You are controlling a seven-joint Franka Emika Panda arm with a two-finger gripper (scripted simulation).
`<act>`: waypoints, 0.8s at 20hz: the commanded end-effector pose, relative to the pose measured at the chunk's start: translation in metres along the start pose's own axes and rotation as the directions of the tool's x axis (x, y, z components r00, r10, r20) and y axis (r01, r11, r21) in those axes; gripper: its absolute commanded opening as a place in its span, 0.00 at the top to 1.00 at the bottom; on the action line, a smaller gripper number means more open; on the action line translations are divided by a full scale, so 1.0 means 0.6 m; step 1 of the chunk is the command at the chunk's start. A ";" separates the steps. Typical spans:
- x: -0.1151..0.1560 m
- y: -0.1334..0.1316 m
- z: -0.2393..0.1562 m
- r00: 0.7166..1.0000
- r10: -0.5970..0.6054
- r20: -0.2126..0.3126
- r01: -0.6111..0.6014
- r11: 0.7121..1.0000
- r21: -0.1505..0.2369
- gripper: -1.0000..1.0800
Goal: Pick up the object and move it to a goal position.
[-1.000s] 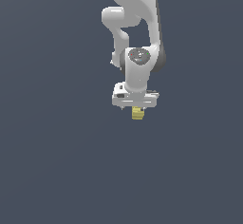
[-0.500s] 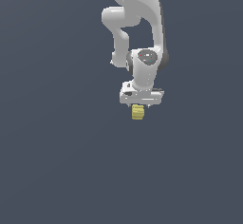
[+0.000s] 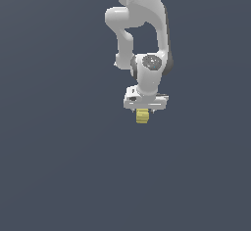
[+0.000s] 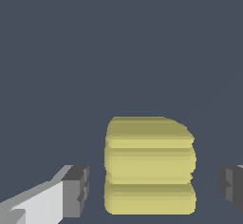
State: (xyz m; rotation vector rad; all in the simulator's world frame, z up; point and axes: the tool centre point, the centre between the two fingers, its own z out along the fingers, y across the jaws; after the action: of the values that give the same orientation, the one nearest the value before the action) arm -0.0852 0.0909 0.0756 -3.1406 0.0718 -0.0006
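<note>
The object (image 3: 142, 117) is a small pale-yellow ridged block lying on the dark grey floor, right under the white gripper (image 3: 143, 111). In the wrist view the object (image 4: 149, 163) sits between the two dark finger pads (image 4: 76, 190), with a gap on each side. The gripper (image 4: 154, 186) is open around the object and does not touch it. In the exterior view the fingers are mostly hidden behind the gripper's body and the object.
The white arm (image 3: 142, 24) comes down from the top of the exterior view. A plain dark grey floor (image 3: 59, 166) surrounds the object. No other objects show.
The gripper's body has shifted slightly to the exterior view's right and turned, then come a little lower over the object. The object has not moved.
</note>
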 end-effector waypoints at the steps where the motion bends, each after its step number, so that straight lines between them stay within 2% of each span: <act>1: -0.002 0.000 0.020 1.000 0.000 0.001 0.000 1.000 0.000 0.04; 10: -0.002 -0.001 0.060 1.000 0.000 0.001 0.000 1.000 0.000 0.04; 11: -0.002 -0.001 0.060 1.000 0.000 0.001 0.000 1.000 0.000 1.00; 16: -0.002 -0.001 0.060 1.000 0.000 0.001 0.000 1.000 0.000 1.00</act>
State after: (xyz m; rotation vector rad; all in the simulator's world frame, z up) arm -0.0866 0.0918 0.0404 -3.1405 0.0715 -0.0001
